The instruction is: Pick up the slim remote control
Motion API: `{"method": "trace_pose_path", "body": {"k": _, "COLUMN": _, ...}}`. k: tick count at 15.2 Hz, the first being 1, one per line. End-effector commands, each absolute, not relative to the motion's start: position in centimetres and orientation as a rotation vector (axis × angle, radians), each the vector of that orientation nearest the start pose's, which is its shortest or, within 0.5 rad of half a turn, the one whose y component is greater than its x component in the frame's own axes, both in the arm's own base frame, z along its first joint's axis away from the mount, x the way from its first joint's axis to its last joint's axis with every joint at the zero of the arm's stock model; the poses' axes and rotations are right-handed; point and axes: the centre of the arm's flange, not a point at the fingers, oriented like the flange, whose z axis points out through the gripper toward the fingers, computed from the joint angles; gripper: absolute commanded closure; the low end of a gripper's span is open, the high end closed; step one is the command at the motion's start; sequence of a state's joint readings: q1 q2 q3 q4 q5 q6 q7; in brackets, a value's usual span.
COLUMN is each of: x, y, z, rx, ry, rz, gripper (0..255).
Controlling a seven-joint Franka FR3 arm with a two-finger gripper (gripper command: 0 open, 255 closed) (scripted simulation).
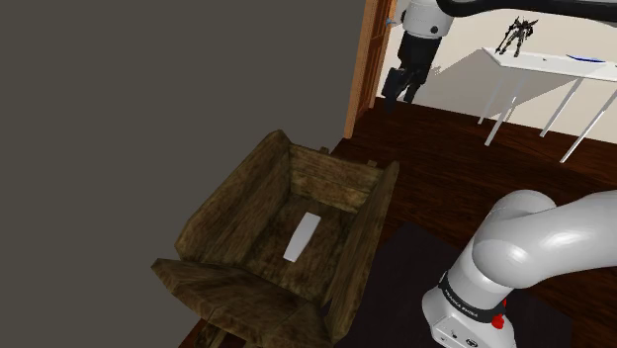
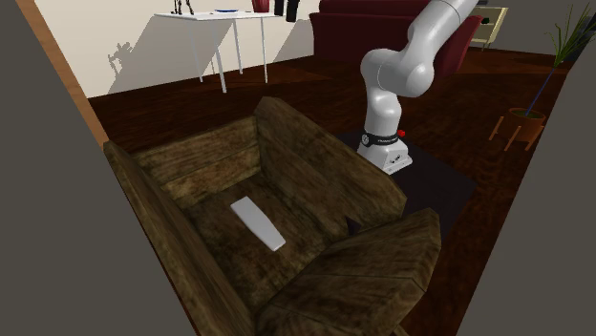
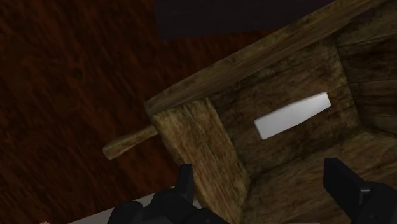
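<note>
The slim remote control (image 1: 301, 237) is a flat pale grey bar lying on the floor of a worn brown wooden box. In the second exterior view the remote (image 2: 258, 222) rests near the middle of the box's floor, between the box's (image 2: 320, 177) two side walls. My black gripper (image 1: 403, 91) hangs high above the floor beyond the box's far end, well away from the remote. In the wrist view the gripper (image 3: 266, 191) is open, its fingers (image 3: 186, 181) standing wide apart with nothing between them. There the remote (image 3: 292, 114) lies far ahead on the box's (image 3: 191, 130) floor.
A white table (image 1: 539, 61) with a dark figurine (image 1: 514, 38) stands behind on the dark wooden floor. A wooden door frame (image 1: 358, 69) and grey wall (image 1: 148, 99) flank the wooden box. A dark red sofa (image 2: 382, 24) and a potted plant (image 2: 525, 124) stand further off.
</note>
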State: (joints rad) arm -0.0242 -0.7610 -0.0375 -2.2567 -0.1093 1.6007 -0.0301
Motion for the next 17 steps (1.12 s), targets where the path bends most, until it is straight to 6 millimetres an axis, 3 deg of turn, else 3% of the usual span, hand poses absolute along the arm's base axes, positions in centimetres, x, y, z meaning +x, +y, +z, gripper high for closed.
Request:
{"method": "trace_pose_path", "body": {"k": 1, "x": 31.6, "y": -3.5, "z": 63.3, "rx": -3.225, "ry": 0.04, "rz": -0.163, "gripper": 0}}
{"method": "trace_pose_path", "body": {"k": 17, "x": 35.2, "y": 4.7, "z": 44.0, "rx": -3.125, "ry": 0.796, "rz": -0.19, "gripper": 0}}
